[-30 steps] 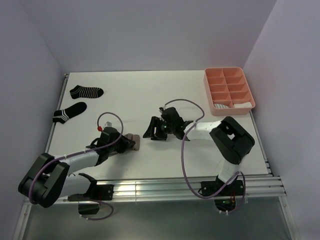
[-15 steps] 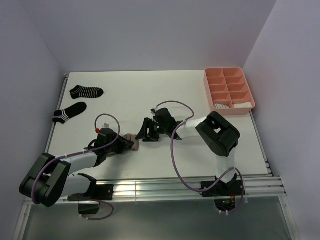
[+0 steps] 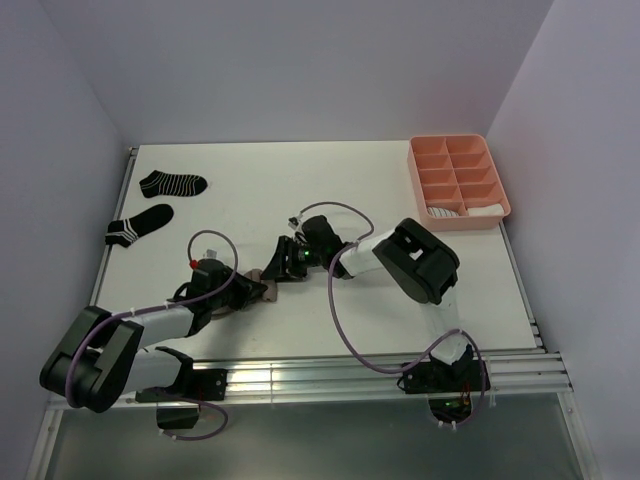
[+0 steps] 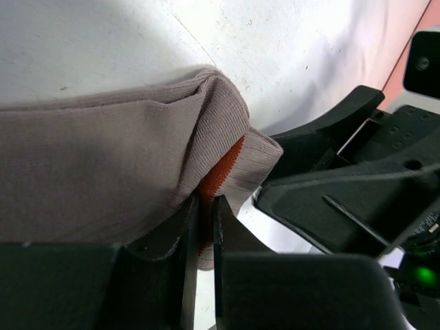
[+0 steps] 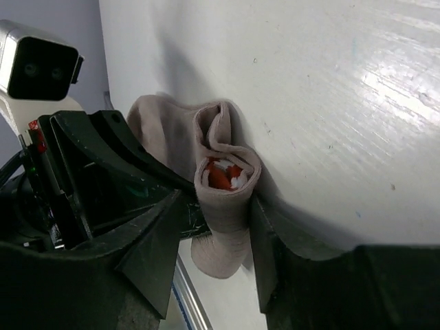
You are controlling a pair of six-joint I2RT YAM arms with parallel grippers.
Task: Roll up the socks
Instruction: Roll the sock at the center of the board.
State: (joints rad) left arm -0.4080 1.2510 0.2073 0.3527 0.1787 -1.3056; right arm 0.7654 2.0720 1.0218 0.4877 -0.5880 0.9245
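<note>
Far left on the smooth white counter (image 3: pixel 300 180): two black white-striped socks (image 3: pixel 173 183), flat, well apart from the arms. Toward the middle, left gripper (image 4: pixel 205 216) with fingers (image 4: pixel 165 240) pinched narrow on the taupe sock (image 4: pixel 103 172), soft ribbed knit, red-white cuff (image 5: pixel 221 175) tucked inside the roll. Just right, right gripper (image 5: pixel 218 199) straddling the rolled end, fingers (image 5: pixel 148 254) part-way apart, close against both sides; squeezing or not, cannot tell. Black housings crowding each other there. Far right, pink plastic divided tray (image 3: pixel 449 138) holding white socks (image 3: pixel 487 211) in two near compartments. Pale lilac walls (image 3: pixel 300 70) around.
</note>
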